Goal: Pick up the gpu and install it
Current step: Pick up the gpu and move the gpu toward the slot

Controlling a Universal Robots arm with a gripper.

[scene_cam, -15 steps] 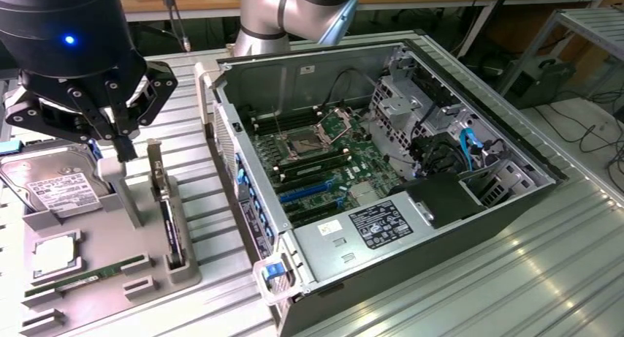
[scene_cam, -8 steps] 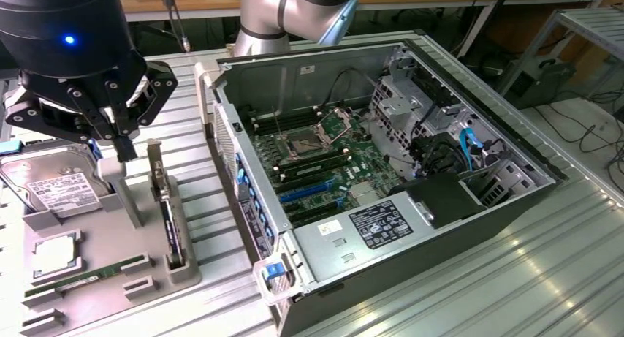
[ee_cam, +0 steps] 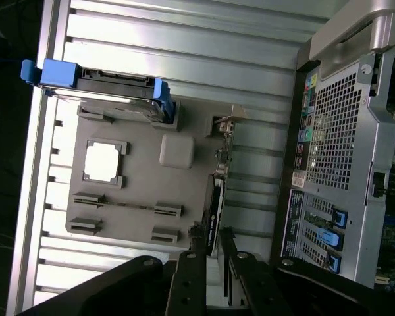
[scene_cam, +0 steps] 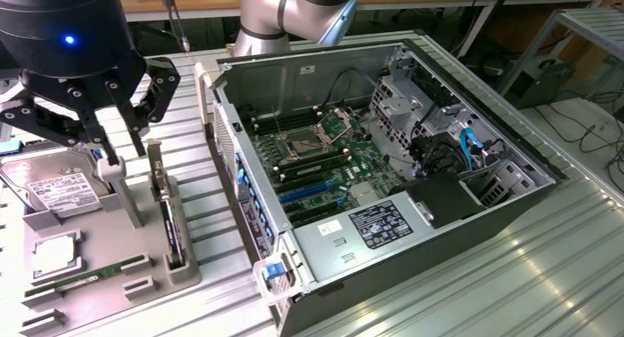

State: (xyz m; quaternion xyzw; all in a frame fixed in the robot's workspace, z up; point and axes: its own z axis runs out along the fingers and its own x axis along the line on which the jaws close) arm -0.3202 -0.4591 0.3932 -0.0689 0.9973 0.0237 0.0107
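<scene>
Gripper (scene_cam: pixel 128 158) hangs at ten o'clock in the exterior view, jaws a narrow gap apart and gripping nothing, above a gray tray (scene_cam: pixel 107 238). The gpu (scene_cam: pixel 172 231) stands on edge along the tray's three o'clock side. An open computer case (scene_cam: pixel 419 278) sits further toward three o'clock.

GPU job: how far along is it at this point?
Nothing looks done: the gpu stands on edge in the grey tray. In hand: the gripper hovers open above it, holding nothing. Left: lifting it and seating it in the open computer case.
</scene>
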